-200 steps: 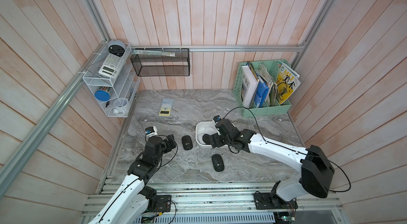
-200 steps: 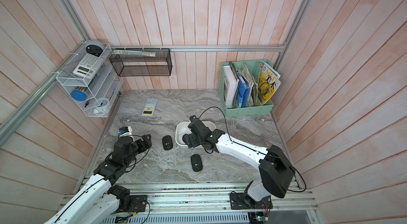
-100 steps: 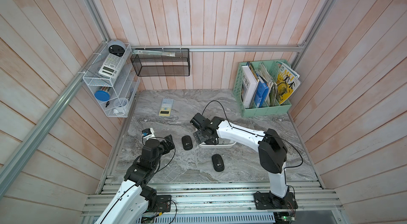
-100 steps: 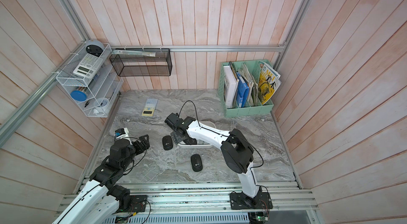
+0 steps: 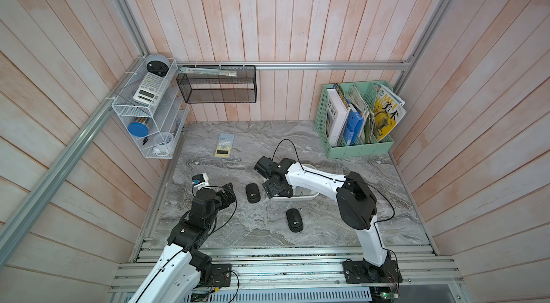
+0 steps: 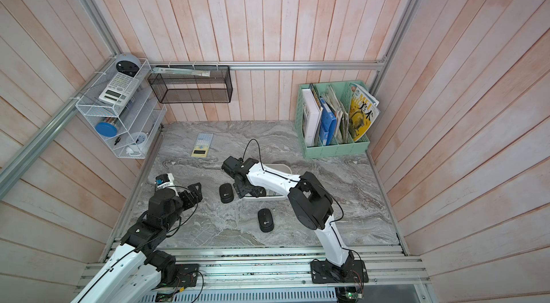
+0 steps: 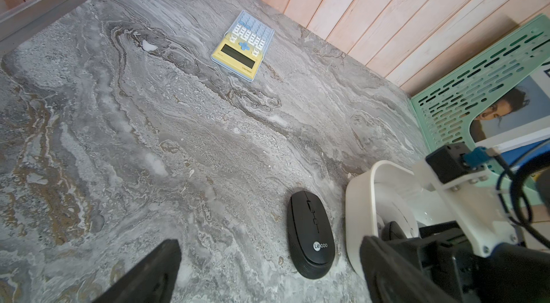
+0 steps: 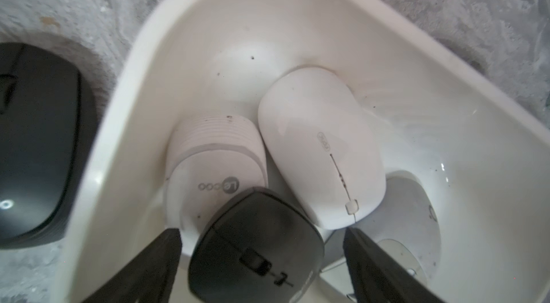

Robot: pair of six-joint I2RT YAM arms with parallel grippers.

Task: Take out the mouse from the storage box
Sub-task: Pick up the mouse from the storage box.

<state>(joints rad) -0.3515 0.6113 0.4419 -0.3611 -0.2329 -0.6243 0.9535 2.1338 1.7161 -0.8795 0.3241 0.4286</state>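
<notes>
The white storage box [image 5: 308, 197] [image 8: 119, 102] lies mid-table, largely under my right arm in both top views. My right gripper [image 5: 275, 190] [image 8: 262, 236] points down into its left end, open. A black mouse [image 8: 256, 242] sits between the fingers with a gap on each side. Beside it in the box lie a white ribbed mouse [image 8: 214, 161], a smooth white mouse [image 8: 321, 143] and a grey one [image 8: 410, 203]. Another black mouse [image 5: 252, 193] [image 7: 309, 236] rests on the table just left of the box. My left gripper [image 5: 229, 194] [image 7: 269, 246] hangs open left of it, holding nothing.
A further black mouse [image 5: 294, 220] lies nearer the front edge. A yellow-and-blue calculator [image 5: 224, 145] is at the back left. A mint-green file holder [image 5: 357, 126] stands back right. A black mesh basket [image 5: 217, 84] and a white wire rack [image 5: 148, 114] hang on the walls.
My right arm has folded in, its elbow swinging from the right towards the middle, and its gripper has shifted left and down into the box's left end. The left arm has barely moved.
</notes>
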